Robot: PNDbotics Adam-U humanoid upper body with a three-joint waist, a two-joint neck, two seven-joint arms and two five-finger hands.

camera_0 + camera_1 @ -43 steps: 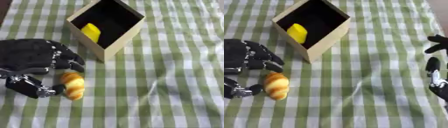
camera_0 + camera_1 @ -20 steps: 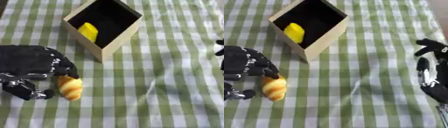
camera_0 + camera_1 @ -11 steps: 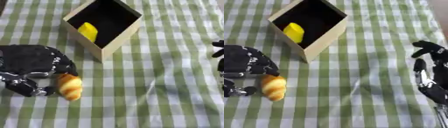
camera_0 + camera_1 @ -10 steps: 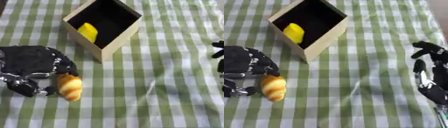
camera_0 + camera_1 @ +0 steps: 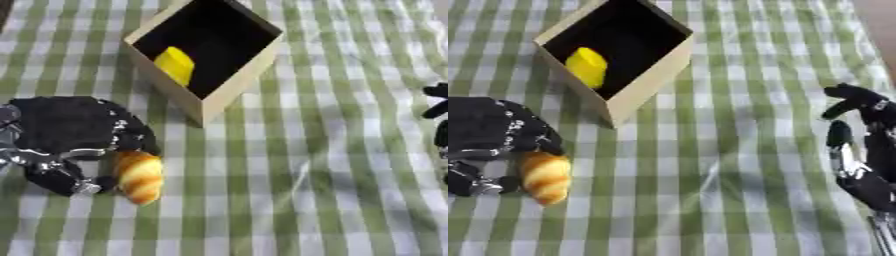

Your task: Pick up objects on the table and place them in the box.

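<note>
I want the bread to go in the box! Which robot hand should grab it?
Probably the left robot hand. Its fingers already curl beside the bread, which lies on the cloth just in front of the box. The right robot hand rests open far across the table, nowhere near the bread.

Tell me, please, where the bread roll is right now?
The bread roll lies on the checked cloth at the lower left of both eye views, against the fingers of the left hand and below the box.
</note>
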